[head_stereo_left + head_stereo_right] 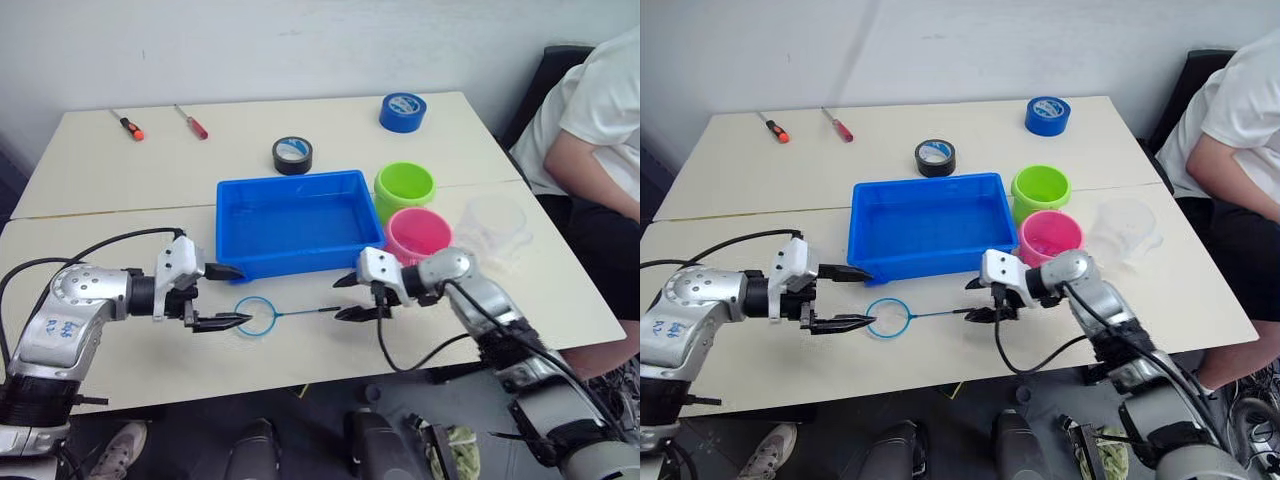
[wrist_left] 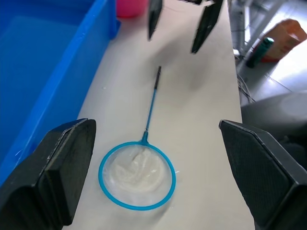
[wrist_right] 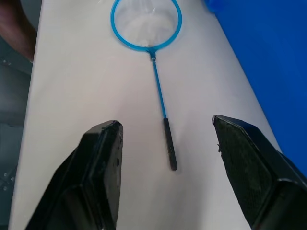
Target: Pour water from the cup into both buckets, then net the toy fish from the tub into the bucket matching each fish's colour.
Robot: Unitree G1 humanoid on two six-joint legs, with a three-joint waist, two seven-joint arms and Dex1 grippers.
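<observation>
Tub [image 1: 293,190] glossy blue plastic; buckets [image 1: 405,183] smooth plastic. Worktop [image 1: 120,170] matt, cream. Net [image 2: 137,176]: plastic hoop, thin white mesh.

Blue tub [image 1: 292,190], lime and pink buckets [image 1: 405,186] (net [image 2: 138,175] hoop blue, handle black).

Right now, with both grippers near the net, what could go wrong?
1. The net lies flat on the table; its thin handle may slip from the open right gripper.
2. The open left gripper sits by the hoop and could collide with the right one.
3. The pink bucket stands just behind the right gripper and could be knocked.
</observation>
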